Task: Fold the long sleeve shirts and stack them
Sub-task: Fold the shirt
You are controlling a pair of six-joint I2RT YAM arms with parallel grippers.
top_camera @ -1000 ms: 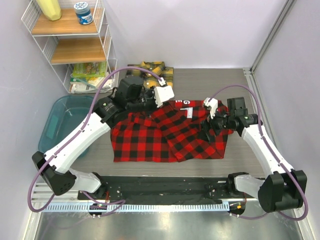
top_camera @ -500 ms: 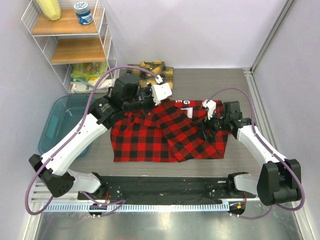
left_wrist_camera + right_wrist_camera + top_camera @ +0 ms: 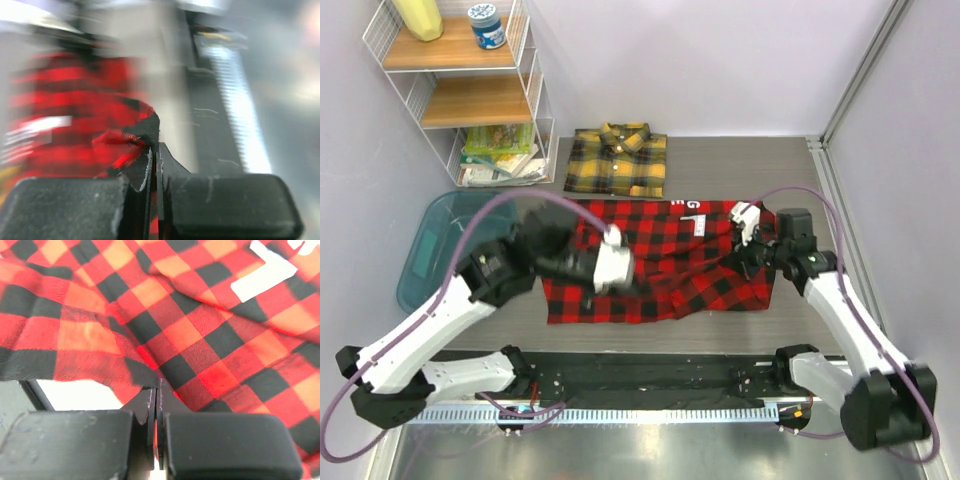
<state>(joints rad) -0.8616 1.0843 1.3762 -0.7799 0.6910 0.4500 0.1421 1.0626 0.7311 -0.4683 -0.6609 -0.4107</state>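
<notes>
Shirts first: your red-and-black check shirt (image 3: 670, 275) lies spread across the middle of the table (image 3: 750, 165), partly doubled over on itself, with its white block lettering (image 3: 692, 205) showing at the far edge. Your yellow-and-black check shirt (image 3: 617, 160) sits folded at the far side of the table, collar pointing away from the arms, just beyond the red one; whether the two touch you cannot tell. Your left hand (image 3: 154, 152) is pinched tight on a fold of red fabric. From above it sits over the near-left part of the red shirt, and both views of it are smeared by blur, so finer detail is lost. Your right hand (image 3: 156, 387) is clamped too, its fingers nipping an edge of the red cloth at the shirt's right side, near the lettering. A teal bin (image 3: 430, 250) stands left of the red shirt, and a wire shelf rack (image 3: 470, 100) fills the far-left corner.
</notes>
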